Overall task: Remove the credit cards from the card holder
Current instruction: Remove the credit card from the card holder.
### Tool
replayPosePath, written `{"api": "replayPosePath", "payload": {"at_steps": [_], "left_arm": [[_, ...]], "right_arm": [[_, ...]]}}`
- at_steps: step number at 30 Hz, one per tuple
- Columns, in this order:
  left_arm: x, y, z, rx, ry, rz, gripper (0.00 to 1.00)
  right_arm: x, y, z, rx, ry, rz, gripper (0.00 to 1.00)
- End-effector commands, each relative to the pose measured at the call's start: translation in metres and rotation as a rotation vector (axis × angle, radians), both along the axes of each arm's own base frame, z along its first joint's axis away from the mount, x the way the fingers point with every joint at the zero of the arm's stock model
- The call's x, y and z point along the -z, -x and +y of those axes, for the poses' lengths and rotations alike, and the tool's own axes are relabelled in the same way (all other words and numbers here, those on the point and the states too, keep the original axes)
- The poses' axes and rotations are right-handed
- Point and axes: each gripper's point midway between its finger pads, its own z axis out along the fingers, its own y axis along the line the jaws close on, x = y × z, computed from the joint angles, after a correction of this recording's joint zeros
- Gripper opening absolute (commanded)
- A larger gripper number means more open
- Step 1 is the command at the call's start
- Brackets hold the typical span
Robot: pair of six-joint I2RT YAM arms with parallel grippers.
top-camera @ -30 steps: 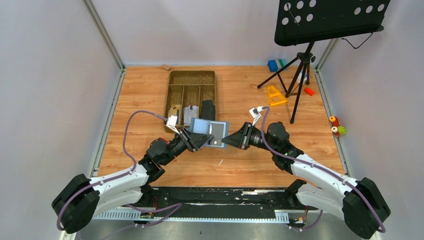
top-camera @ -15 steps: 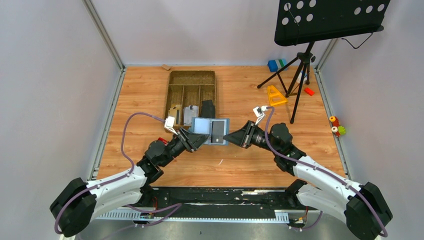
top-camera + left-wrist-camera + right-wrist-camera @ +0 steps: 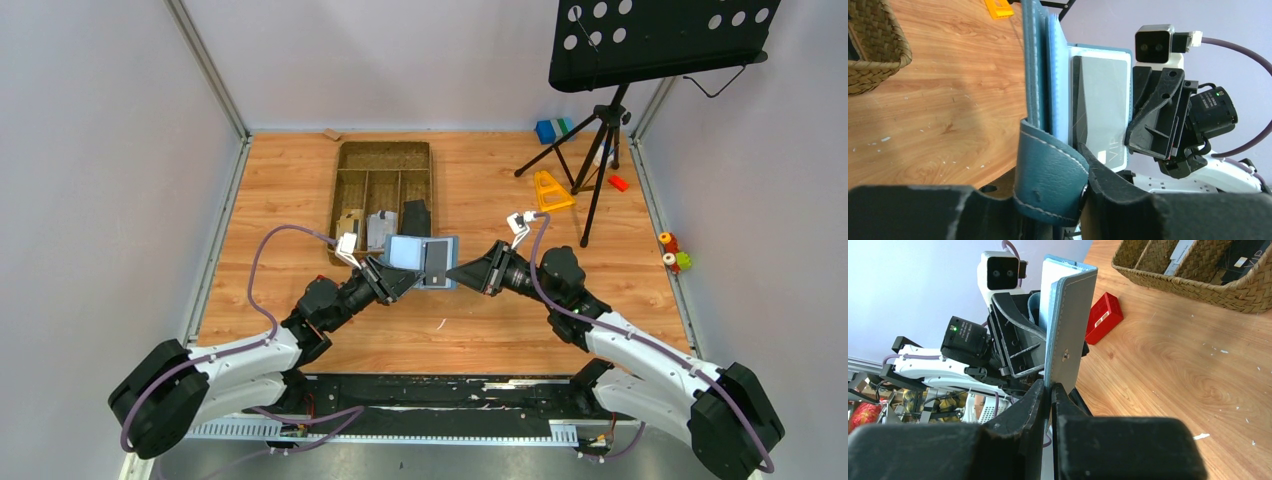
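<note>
From above, the slate-blue folding leather card holder (image 3: 405,250) spans between both pincers, spread open to expose its pockets.

Left wrist: the left pincer (image 3: 1048,192) grasps its stitched fold; a silver plastic credit card (image 3: 1103,95) sits pocketed beyond.

Right wrist: the right pincer (image 3: 1051,390) clenches the opposite cover edge, bracing it.

The slate-blue card holder (image 3: 408,252) is open, its paler blue inside facing up. It is held above the middle of the table (image 3: 300,200), gripped on its left by the left pincer (image 3: 398,280) and on its right by the right pincer (image 3: 452,272). A grey card (image 3: 437,262) marked VIP sits in its right-hand pocket.
</note>
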Motion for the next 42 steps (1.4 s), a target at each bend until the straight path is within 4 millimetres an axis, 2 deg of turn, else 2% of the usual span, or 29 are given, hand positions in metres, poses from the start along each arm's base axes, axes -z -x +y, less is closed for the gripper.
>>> {"api": "replayPosePath", "payload": {"at_steps": [1,9,12,22,31,38,42], "left_arm": [[-0.018,0.000,-0.002,0.008,0.044,-0.048,0.31],[-0.031,0.004,-0.005,0.036,0.059,-0.106,0.09],[-0.028,0.004,-0.005,0.036,0.040,-0.103,0.00],[-0.036,0.011,0.003,0.030,0.069,-0.113,0.00],[-0.040,0.017,0.006,0.047,0.086,-0.122,0.00],[-0.045,0.019,0.006,0.051,0.113,-0.125,0.00],[-0.047,0.021,0.006,0.060,0.115,-0.130,0.00]], "right_arm": [[-0.021,0.002,0.000,-0.006,-0.066,-0.059,0.00],[-0.015,0.004,0.001,-0.019,-0.062,-0.046,0.02],[-0.012,0.004,0.000,-0.016,-0.052,-0.045,0.17],[0.002,-0.002,-0.001,0.006,-0.004,-0.014,0.37],[0.005,-0.001,0.004,-0.021,-0.006,-0.003,0.42],[0.006,0.000,0.008,-0.044,-0.006,-0.003,0.41],[0.008,0.000,0.008,-0.043,-0.010,0.006,0.29]]}}
